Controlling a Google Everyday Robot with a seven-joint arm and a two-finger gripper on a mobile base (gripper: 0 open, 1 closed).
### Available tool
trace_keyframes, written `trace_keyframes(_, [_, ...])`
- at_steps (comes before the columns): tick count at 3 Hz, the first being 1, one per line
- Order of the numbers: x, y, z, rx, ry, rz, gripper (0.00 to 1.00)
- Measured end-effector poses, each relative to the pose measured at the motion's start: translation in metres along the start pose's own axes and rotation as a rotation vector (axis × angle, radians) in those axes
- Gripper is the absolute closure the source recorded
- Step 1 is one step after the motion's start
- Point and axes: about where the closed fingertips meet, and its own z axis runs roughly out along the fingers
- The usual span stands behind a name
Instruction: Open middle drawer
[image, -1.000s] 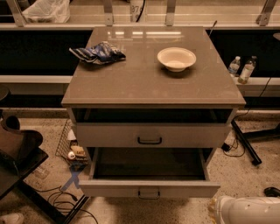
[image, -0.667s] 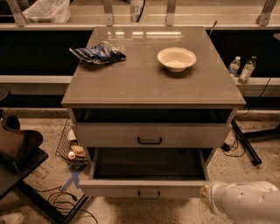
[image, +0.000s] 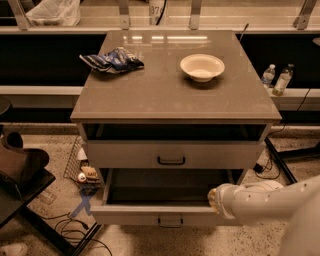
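the middle drawer (image: 125, 215) stands pulled well out beneath the top drawer (image: 125, 154). the gripper (image: 214, 199) sits at its right front corner, just over the rim; whether it is spread or pressed together cannot be told.

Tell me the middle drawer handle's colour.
Black handle, camera view; gripper sits at the middle drawer's front right corner.

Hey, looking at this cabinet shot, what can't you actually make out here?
All in the camera view:
- Inside of the middle drawer: in deep shadow, contents unknown.
- The lowest drawer: hidden under the pulled-out middle drawer.
- The gripper: at the middle drawer's right front corner, its state is unclear.
- The arm: cut off by the right edge.
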Motion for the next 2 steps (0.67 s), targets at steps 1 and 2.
trace_keyframes(1, [0.012,-0.021,0.037,0.013,-0.004,-0.015,1.0])
trace_keyframes(2, [0.043,-0.036,0.095,-0.016,0.036,0.016,1.0])
